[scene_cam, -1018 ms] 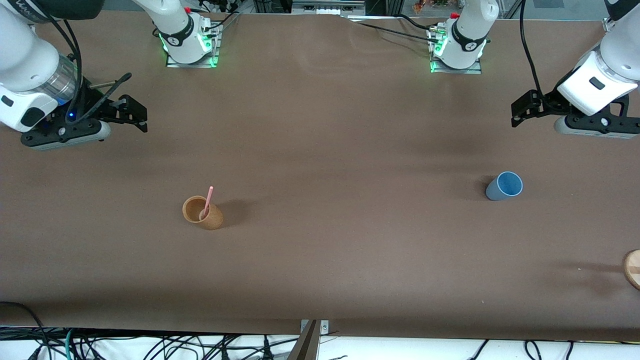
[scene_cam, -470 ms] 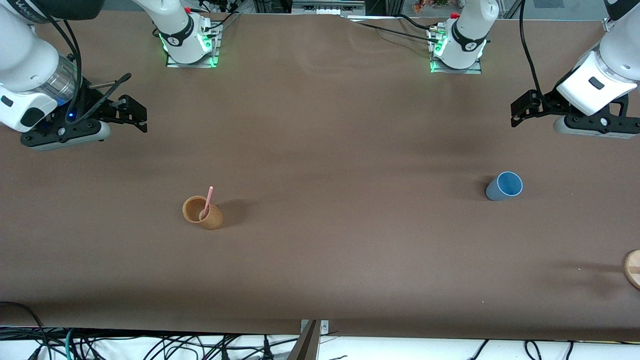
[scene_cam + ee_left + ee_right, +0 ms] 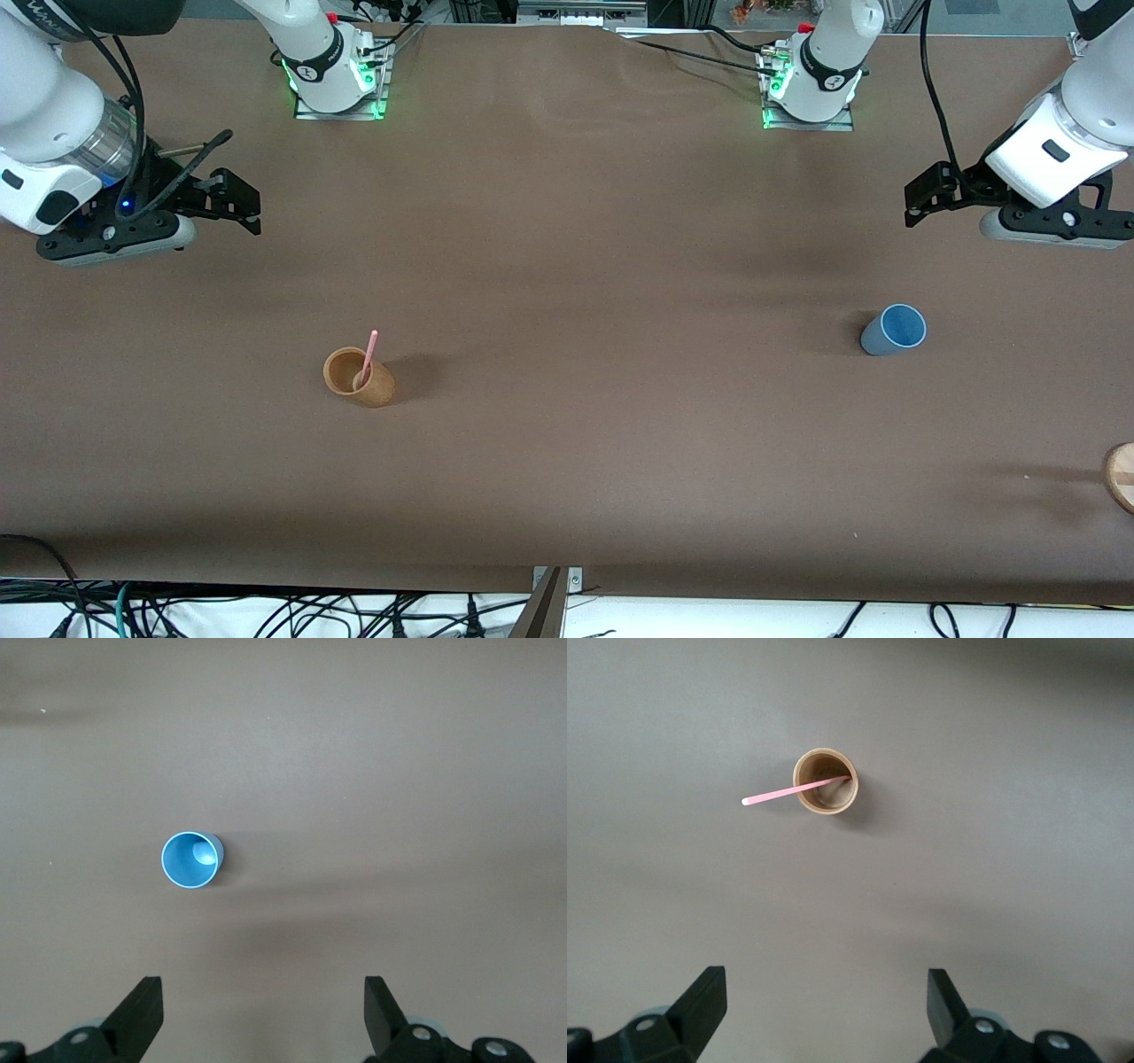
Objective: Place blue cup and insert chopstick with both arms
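Observation:
The blue cup stands upright on the brown table toward the left arm's end; it also shows in the left wrist view, empty. The pink chopstick leans inside an orange-brown cup toward the right arm's end; both show in the right wrist view, the chopstick sticking out over the rim of the cup. My left gripper is open and empty, up over bare table farther from the camera than the blue cup. My right gripper is open and empty, over bare table.
A round wooden disc pokes in at the table's edge at the left arm's end, nearer the camera than the blue cup. Cables hang below the table's front edge. The two arm bases stand along the back.
The left arm's hand has shifted very slightly. The cups, the chopstick and the right arm have not moved.

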